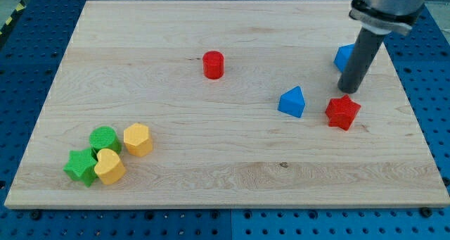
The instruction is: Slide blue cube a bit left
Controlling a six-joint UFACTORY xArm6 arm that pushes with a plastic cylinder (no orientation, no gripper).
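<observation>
1. You see the wooden table [232,166] filling most of the view, set on a blue perforated base [21,71]; its far edge runs along the view's top and its near edge along the view's bottom.
2. You see the arm's dark rod [360,57] coming down near the table's far right corner; there is no jawed end effector here, so it neither opens nor holds anything; my tip [346,90] rests on the table.
3. The blue cube [344,56] sits near the table's right edge, toward the far right corner; the rod covers its right part, so you see only its left portion; my tip is just at its near side, and you cannot tell whether they touch.
4. The red star-shaped block [342,112] lies just below my tip, close to the right edge; a small gap shows between them.
5. The blue triangular block [292,102] lies to the left of the red star-shaped block, apart from it.
6. The red cylinder [213,64] stands alone near the middle of the far half.
7. Near the near left corner you find a tight cluster: the green cylinder [104,139], the yellow hexagonal block [138,139] beside it, the green star-shaped block [81,167] and the yellow heart-shaped block [109,167] pressed together.
</observation>
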